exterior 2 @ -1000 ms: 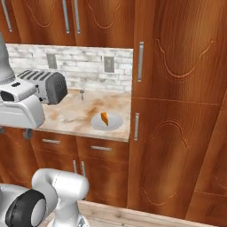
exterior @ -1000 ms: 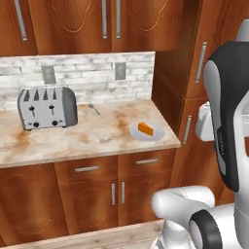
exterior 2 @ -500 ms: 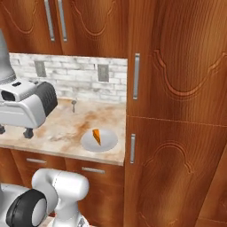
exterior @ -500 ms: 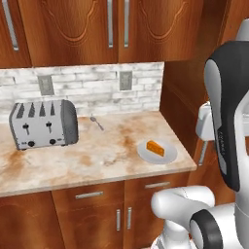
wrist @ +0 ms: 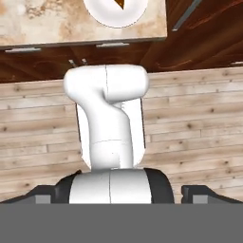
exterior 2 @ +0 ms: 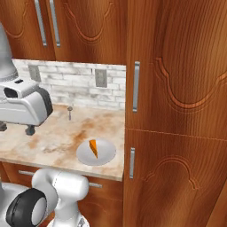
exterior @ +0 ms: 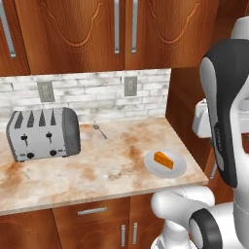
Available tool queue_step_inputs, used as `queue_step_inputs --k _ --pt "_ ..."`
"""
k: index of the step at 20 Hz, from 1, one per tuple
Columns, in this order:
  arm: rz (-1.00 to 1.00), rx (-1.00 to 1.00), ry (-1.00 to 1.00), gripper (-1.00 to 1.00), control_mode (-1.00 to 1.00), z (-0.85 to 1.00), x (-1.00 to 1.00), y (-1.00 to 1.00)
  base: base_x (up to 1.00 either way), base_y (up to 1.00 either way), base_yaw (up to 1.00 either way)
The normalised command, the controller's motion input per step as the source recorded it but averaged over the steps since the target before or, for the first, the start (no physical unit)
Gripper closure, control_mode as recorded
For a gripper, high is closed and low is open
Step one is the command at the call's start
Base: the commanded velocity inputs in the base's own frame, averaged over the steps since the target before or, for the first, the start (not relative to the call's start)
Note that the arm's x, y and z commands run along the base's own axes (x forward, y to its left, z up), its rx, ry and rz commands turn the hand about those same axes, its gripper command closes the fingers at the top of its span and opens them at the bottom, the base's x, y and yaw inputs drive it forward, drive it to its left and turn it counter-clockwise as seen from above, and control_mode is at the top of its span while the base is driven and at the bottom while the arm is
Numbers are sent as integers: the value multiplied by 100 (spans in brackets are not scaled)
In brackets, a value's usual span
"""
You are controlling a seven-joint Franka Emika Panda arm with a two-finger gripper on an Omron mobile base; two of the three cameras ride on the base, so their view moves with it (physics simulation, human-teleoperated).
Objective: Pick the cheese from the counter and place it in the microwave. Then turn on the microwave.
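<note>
The cheese is a small orange-yellow wedge lying on a white plate near the right end of the counter. In the hand view the cheese and plate sit at the top edge. My gripper is open and holds nothing. It points down over my own base, in front of the counter and well short of the cheese. The microwave is out of view.
A silver toaster stands at the counter's left, with a spoon behind the middle. A tall wooden cabinet walls off the counter's right end. Upper cabinets hang above, and a wooden plank floor lies below.
The whole scene has shifted and grown larger, so the base has driven closer to the counter. The cheese stays on its plate. The gripper stays open.
</note>
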Motion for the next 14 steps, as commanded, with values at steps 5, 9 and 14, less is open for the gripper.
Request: queue_step_inputs --k 5,9,14 --pt "8 0 -5 -100 -100 -18 63 2 0 0 0" --pt "14 0 -9 -100 -100 -32 75 0 0 0 0" --pt "15 0 -8 -100 -100 -50 69 -3 0 0 0"
